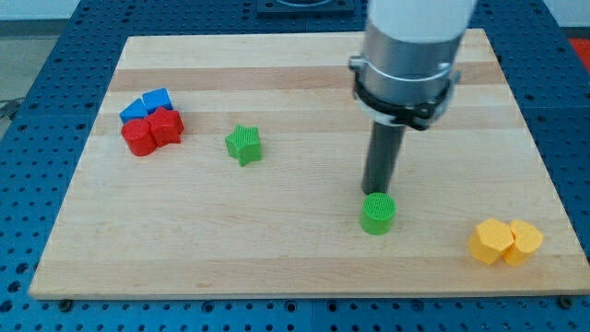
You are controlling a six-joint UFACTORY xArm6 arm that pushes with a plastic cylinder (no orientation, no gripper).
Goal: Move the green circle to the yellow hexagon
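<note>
Midway through the job, as you saw it, my tip (377,193) stood touching the top side of the green circle (377,214), low on the wooden counter (295,267). No fingers existed to be open or closed; a bare rod did the pushing. The yellow hexagon (492,242), paired with another yellow block (524,242), waited well apart toward the view's right. By my judgement, most of the slide remained. A green star (244,145) and red and blue blocks (152,121) sat off at left.
</note>
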